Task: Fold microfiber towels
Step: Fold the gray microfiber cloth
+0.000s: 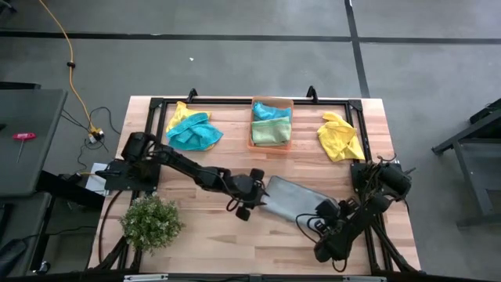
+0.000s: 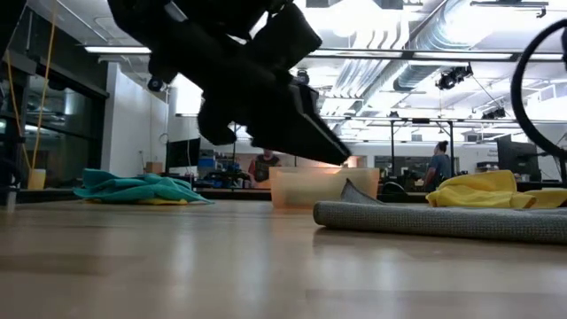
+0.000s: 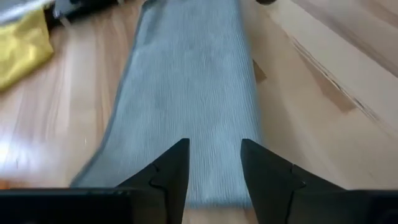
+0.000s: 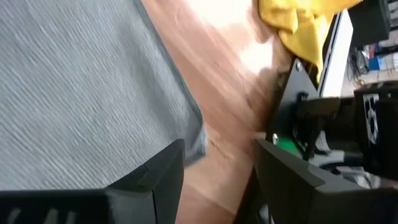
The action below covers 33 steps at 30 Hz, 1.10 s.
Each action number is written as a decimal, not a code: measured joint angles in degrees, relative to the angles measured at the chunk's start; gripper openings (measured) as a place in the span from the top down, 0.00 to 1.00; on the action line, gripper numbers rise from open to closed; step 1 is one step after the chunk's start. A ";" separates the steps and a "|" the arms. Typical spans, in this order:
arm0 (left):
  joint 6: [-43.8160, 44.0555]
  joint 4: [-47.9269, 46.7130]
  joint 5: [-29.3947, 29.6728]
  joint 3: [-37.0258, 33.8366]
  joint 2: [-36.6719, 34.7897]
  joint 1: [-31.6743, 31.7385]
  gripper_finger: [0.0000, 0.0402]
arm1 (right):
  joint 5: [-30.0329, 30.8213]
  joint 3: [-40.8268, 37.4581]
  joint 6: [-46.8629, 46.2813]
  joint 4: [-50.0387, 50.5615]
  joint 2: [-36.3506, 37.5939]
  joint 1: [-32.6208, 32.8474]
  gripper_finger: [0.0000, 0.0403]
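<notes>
We found a folded towel (image 1: 296, 197) lying on the desk (image 1: 203, 211) between the left gripper (image 1: 252, 205) and right gripper (image 1: 322, 210). Behind it stood a bin (image 1: 272, 122) holding towels, with towel piles either side. A plant (image 1: 149, 222) sat at the front left.

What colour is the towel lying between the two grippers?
Grey, with a fine ribbed weave; the grey towel shows best in the left wrist view.

plant (image 1: 150, 222): table's (image 1: 203, 227) front-left corner; orange bin (image 1: 272, 143): back centre
</notes>
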State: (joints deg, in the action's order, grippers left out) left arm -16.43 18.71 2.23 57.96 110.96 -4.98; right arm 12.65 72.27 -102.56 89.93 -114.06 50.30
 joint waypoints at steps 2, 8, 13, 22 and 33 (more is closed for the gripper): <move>-1.54 1.30 0.03 0.69 1.47 -0.02 0.68 | 1.83 0.00 -0.51 -0.10 0.00 0.00 0.54; -4.47 1.26 2.20 5.76 7.79 0.91 0.78 | 6.03 0.00 3.35 -2.23 0.04 -0.15 0.54; -5.00 -4.34 4.54 10.07 11.63 1.90 0.96 | 8.86 0.00 7.81 -6.35 0.24 -0.31 0.55; 1.24 -19.00 9.84 12.27 11.20 2.38 1.00 | 21.38 0.09 7.83 -9.84 5.20 0.05 0.66; 23.24 -35.67 20.81 12.51 9.37 -1.75 1.00 | 23.99 0.00 12.81 -11.05 6.71 -2.08 0.68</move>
State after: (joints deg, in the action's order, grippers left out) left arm 6.81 -16.96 23.04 70.48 120.33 -6.73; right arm 36.64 72.27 -89.75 78.88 -107.35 48.22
